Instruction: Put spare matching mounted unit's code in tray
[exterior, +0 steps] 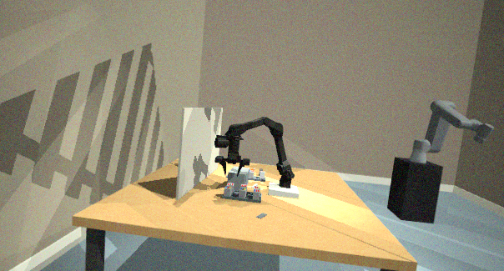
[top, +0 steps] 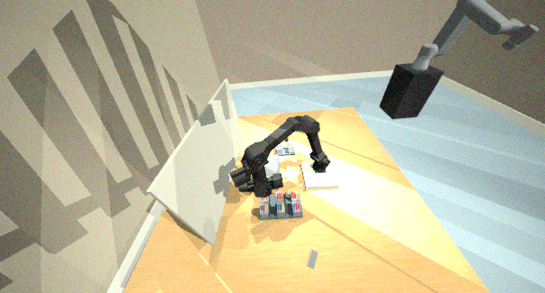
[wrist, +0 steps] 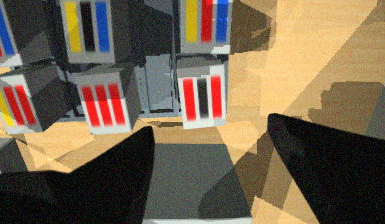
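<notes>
we see a pale orange wooden worktop with dark legs standing in a room of plain brown walls; slatted shadows fall across the left wall. the floor is pale blue-grey with a light skirting strip along its edge. a white upright panel stands on the worktop's left side. off the worktop, at the right, a grey idle arm sits on a black box pedestal.

our black jointed arm rises from a flat white base plate and arches over to the panel side. its black pincer points down over a grey rack of small block-shaped spares, and above a larger grey box-shaped unit that shows in the exterior view. the pincer's fingers stand partly apart with nothing between them; through the gap in the wrist view we see a dark grey flat surface and bare wood.

the spares carry striped labels: in the nearer row a yellow-red-red one, an all-red one and a red-black-red one; in the farther row a yellow-black-blue one and a yellow-red-blue one. all rest in the rack. a small grey tray-like piece lies beyond the arm, and a thin grey strip lies alone nearer the worktop's front.
</notes>
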